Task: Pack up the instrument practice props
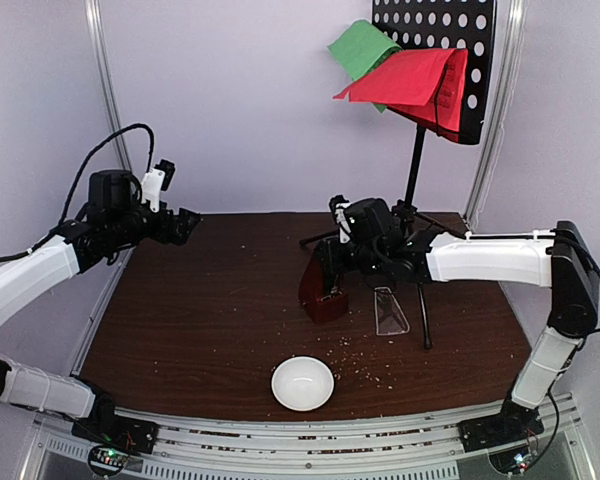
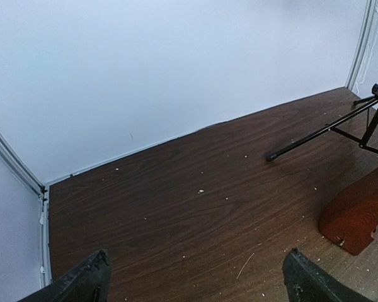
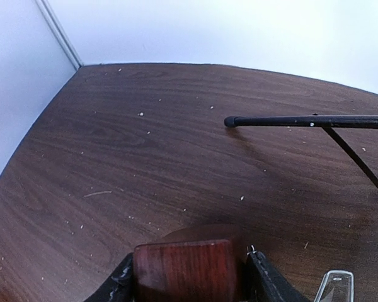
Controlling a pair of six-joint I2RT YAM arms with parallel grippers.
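Right gripper (image 3: 192,283) clamped on metronome (image 3: 189,264) top; left gripper (image 2: 196,264) jaws spread wide, empty, above table (image 2: 176,201); clear cover (image 1: 388,310) beside metronome.

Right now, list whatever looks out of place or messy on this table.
The clear cover lies flat on the table beside the metronome, not on it. The red sheet and green sheet droop crookedly off the music stand. Pale crumbs are scattered across the wood.
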